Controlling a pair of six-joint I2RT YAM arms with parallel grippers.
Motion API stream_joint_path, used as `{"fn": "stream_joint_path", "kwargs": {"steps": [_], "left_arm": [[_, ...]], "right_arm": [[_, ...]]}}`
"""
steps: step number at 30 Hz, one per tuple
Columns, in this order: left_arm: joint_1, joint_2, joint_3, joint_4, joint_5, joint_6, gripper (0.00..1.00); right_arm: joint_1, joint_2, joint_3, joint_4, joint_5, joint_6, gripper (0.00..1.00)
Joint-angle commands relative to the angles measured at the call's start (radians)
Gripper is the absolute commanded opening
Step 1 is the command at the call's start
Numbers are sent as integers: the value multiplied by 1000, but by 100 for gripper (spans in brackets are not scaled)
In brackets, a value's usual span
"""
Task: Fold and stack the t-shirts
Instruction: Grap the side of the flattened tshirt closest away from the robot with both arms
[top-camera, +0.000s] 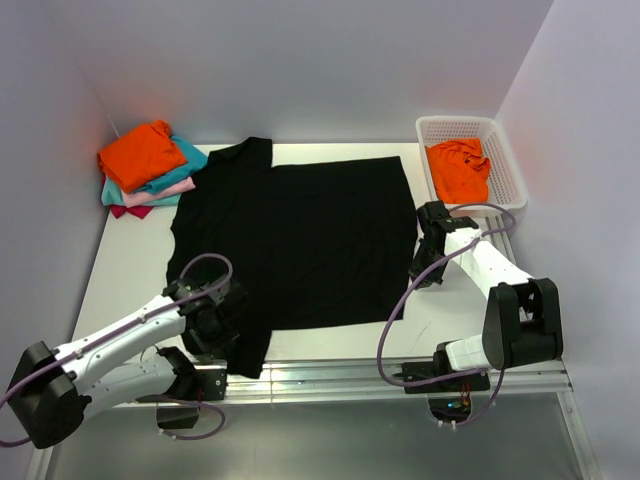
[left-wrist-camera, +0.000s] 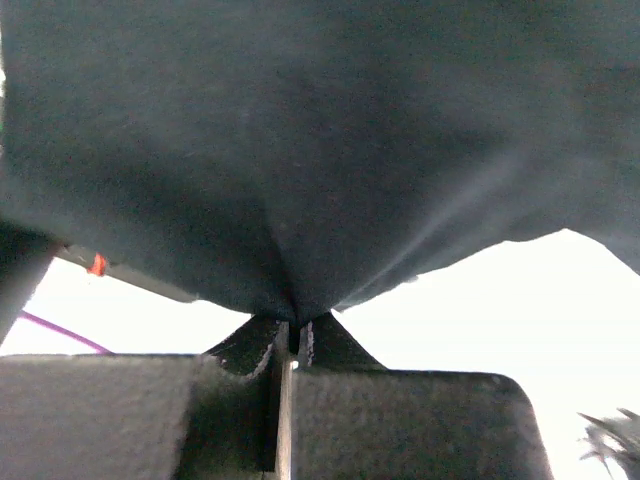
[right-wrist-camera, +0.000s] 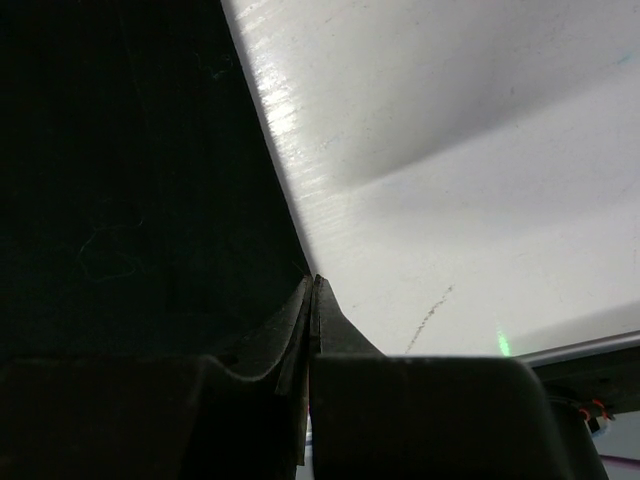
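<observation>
A large black t-shirt (top-camera: 300, 240) lies spread on the white table (top-camera: 125, 270), its collar to the left. My left gripper (top-camera: 222, 318) is shut on its near left edge and lifts the pinched cloth (left-wrist-camera: 300, 150) into a peak above the closed fingertips (left-wrist-camera: 295, 325). My right gripper (top-camera: 418, 272) is shut on the shirt's right edge (right-wrist-camera: 120, 180), its tips (right-wrist-camera: 313, 285) low over the table. A folded stack at the back left has an orange shirt (top-camera: 140, 153) on top, then teal (top-camera: 188, 160), pink (top-camera: 168, 192) and magenta (top-camera: 128, 210).
A white lattice basket (top-camera: 508, 160) stands at the back right with a crumpled orange shirt (top-camera: 458, 168) inside. White walls close in the left, back and right. A metal rail (top-camera: 400, 378) runs along the table's near edge.
</observation>
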Motion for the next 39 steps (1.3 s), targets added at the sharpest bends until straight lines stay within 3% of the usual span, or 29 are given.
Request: {"fn": "stream_joint_path", "kwargs": {"steps": [1, 7, 11, 12, 14, 15, 28, 33, 39], "left_arm": [[-2, -19, 126, -96, -81, -31, 0], [-4, 10, 293, -168, -128, 0, 0], [-2, 87, 312, -129, -119, 41, 0], [-1, 98, 310, -115, -112, 55, 0], [-2, 115, 306, -81, -98, 63, 0], [-1, 118, 306, -74, -96, 71, 0], [-1, 106, 226, 20, -69, 87, 0], [-1, 50, 191, 14, -62, 69, 0], [17, -3, 169, -7, -67, 87, 0]], "right_arm": [[-6, -35, 58, -29, 13, -4, 0], [-19, -73, 104, -60, 23, 2, 0], [-16, -75, 117, -26, -105, -24, 0], [-10, -73, 122, -20, -120, -26, 27], [26, -54, 154, -11, -119, -21, 47], [38, -43, 166, -13, -109, -18, 48], [291, 129, 176, 35, -71, 94, 48], [317, 143, 82, 87, -60, 120, 45], [317, 192, 85, 103, -28, 123, 44]]}}
